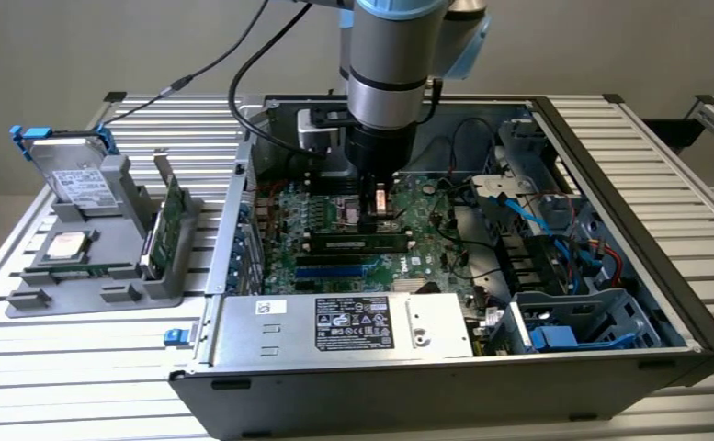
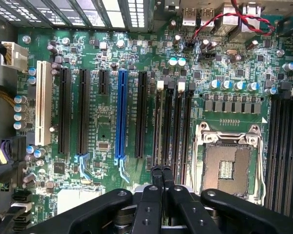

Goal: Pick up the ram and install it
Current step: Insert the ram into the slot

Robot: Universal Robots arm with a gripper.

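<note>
Here matte black gripper fingers pressed together, empty, above glossy green motherboard; slim ram slotted

Silver-grey arm — blue joint caps, black screw-studded gripper.

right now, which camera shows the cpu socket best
The wrist view: it looks straight down on the cpu socket, metal frame and contact field unobstructed. In the exterior view the arm stands over that area, hiding most of it.

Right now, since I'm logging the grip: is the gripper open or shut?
Shut: the gripper has its two fingers pressed together with no gap between them, over the memory slots.
</note>
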